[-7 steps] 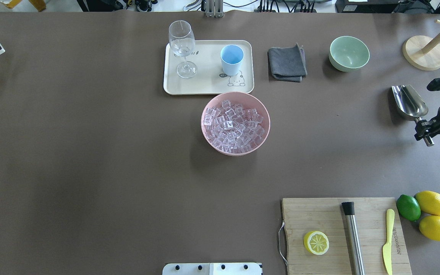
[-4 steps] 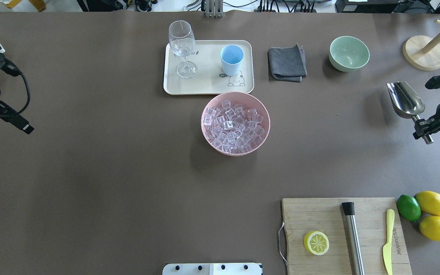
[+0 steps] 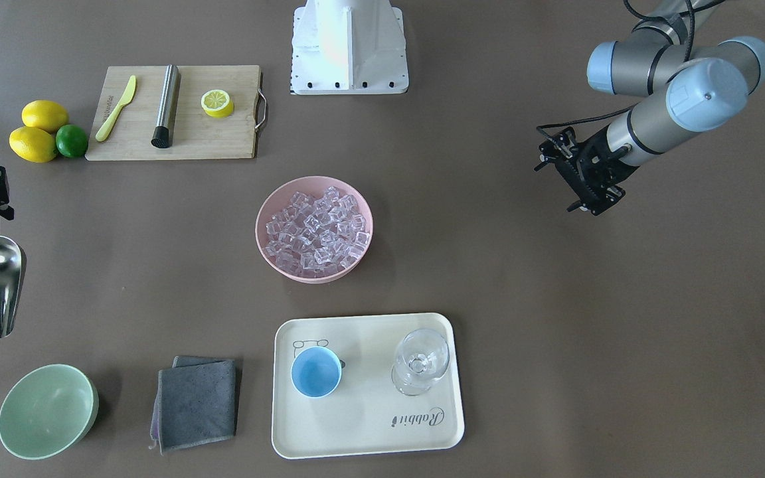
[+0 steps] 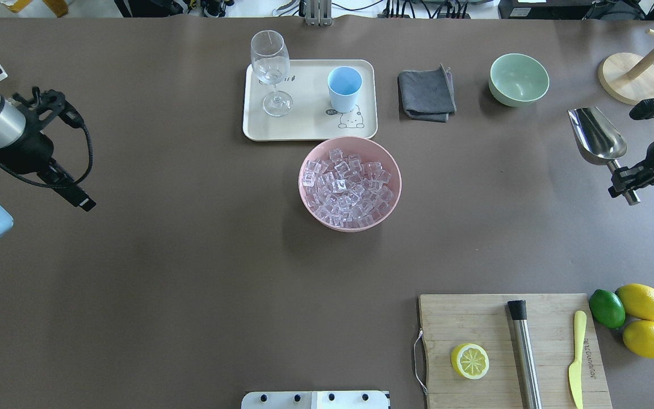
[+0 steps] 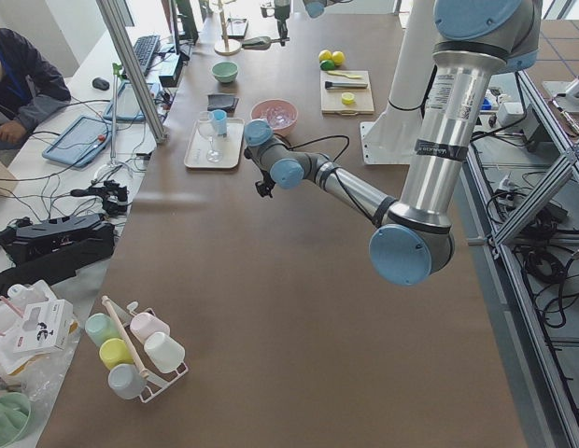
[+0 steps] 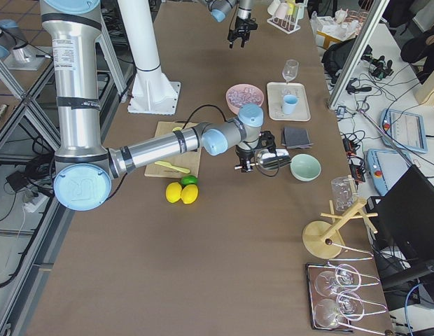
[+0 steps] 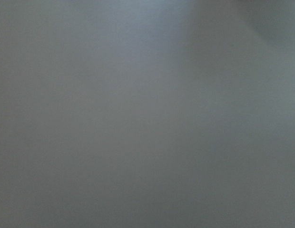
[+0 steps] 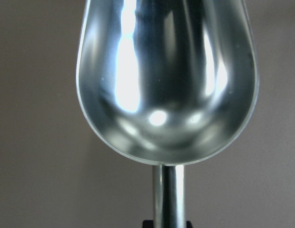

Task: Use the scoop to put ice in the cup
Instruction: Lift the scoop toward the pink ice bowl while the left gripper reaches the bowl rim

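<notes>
The scoop point(image 4: 598, 136) is empty, its handle clamped in the right gripper point(image 4: 625, 183), well to the robot's right of the pink bowl point(image 4: 303, 196) of ice point(image 4: 347, 184). Its long axis points away from the robot, crosswise to the path toward the bowl. The cup point(image 4: 344, 88) stands just beyond the bowl. The left gripper point(image 4: 82, 201) holds nothing; it is spread wide open.

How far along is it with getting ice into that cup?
Done: the right gripper holds the scoop by its handle. In hand: the scoop is empty, far from the ice. Left: the ice sits in the pink bowl; the cup on the tray looks empty.
</notes>
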`<action>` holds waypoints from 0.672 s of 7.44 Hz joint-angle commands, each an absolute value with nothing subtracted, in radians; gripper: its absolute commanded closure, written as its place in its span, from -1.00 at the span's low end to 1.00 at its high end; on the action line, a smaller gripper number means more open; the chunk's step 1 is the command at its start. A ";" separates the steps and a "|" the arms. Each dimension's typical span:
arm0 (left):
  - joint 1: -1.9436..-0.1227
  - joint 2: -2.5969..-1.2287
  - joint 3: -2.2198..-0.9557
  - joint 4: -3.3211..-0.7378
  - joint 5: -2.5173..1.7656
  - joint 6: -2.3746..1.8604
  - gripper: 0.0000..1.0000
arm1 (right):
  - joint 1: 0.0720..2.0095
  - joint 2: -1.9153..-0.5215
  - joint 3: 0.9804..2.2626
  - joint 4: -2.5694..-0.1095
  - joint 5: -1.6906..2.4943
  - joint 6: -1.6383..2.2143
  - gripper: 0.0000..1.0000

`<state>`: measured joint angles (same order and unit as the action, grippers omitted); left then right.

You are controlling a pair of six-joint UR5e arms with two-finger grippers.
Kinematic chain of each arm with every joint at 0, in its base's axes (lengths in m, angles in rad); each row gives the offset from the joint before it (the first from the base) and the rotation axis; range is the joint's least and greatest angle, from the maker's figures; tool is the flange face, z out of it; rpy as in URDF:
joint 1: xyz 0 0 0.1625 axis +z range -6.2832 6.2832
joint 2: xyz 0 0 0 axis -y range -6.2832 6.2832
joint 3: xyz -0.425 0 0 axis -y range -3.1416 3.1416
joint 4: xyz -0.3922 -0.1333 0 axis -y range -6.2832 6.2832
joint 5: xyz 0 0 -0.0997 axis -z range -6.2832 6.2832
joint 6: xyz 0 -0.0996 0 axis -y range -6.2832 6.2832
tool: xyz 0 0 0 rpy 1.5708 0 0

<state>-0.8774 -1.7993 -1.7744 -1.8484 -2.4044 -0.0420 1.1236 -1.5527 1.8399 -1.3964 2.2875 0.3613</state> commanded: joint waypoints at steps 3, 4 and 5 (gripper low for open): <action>-0.631 -1.809 -1.726 -2.378 -2.159 -0.040 -0.98 | 1.169 -1.416 1.865 -1.555 2.286 0.001 1.00; -0.609 -1.847 -1.718 -2.399 -2.155 -0.035 -0.98 | 1.161 -1.364 1.876 -1.615 2.284 -0.046 1.00; -0.603 -1.902 -1.641 -2.493 -2.151 -0.034 -0.98 | 1.137 -1.327 1.893 -1.687 2.278 -0.114 1.00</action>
